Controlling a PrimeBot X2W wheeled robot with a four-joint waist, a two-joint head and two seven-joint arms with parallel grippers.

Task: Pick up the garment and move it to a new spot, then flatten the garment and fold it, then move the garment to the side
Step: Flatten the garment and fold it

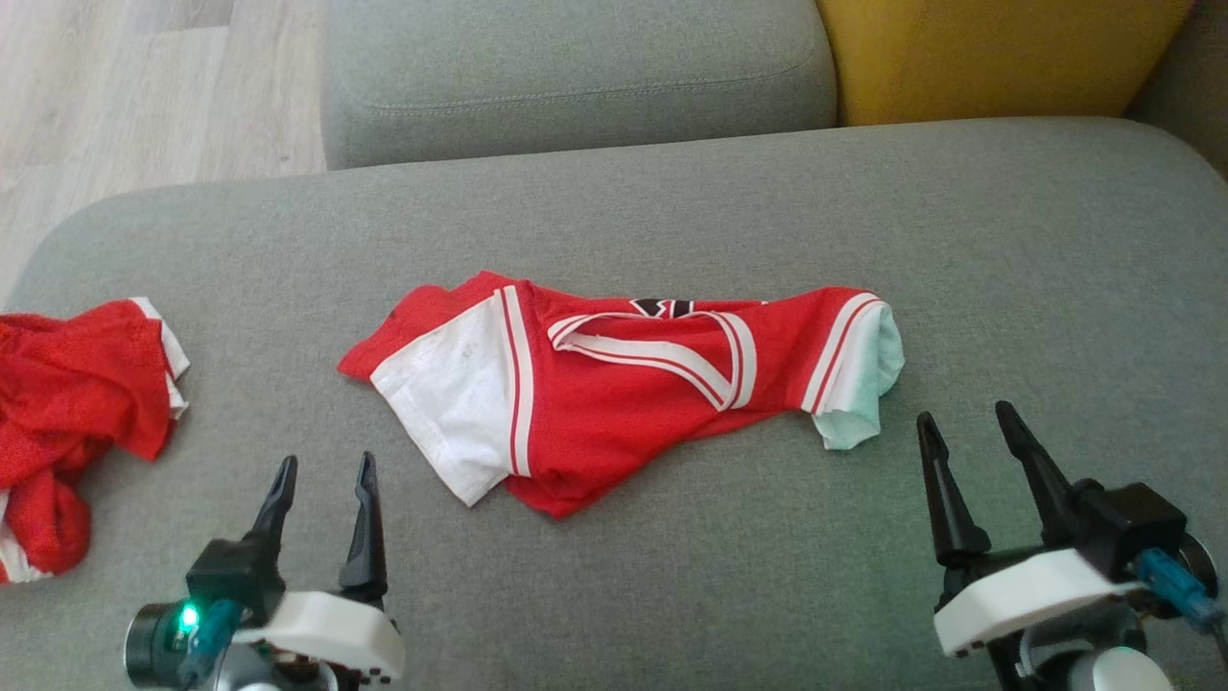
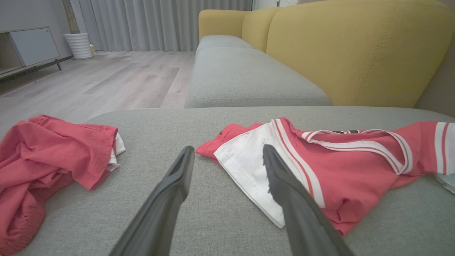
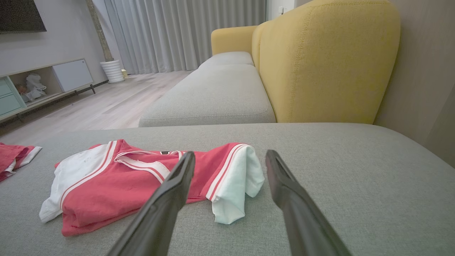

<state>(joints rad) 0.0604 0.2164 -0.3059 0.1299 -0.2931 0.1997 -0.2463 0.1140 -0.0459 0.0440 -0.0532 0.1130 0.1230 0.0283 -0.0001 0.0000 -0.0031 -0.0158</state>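
Grey sofa seat (image 1: 959, 240), broad and flat, carries everything.

- Red garment (image 1: 633, 384): a jersey with white sleeves, lying mid-seat. Its long axis runs left to right across the robot's front, sleeve to sleeve. Rumpled, body doubled under itself.
- Second red garment (image 1: 77, 403): a crumpled heap well apart at the robot's left, cut off by the head view's edge.
- Left end effector (image 1: 326, 463): fingers spread wide, nothing held, short of the garment. The left white sleeve (image 1: 451, 403) lies ahead and inward of it.
- Right end effector (image 1: 963, 413): also spread wide and empty. The right white sleeve (image 1: 863, 384) lies just inward of its tips. My read is that this arm is slightly the nearer of the 2.

Each arm has 1 sleeve end before it, so a 2-handed lift along that axis looks likely.

Hard to make out:
- The black print (image 1: 662, 307) by the collar is mostly folded away.
- The hem is tucked under and can't be seen.
- I can't count the layers.
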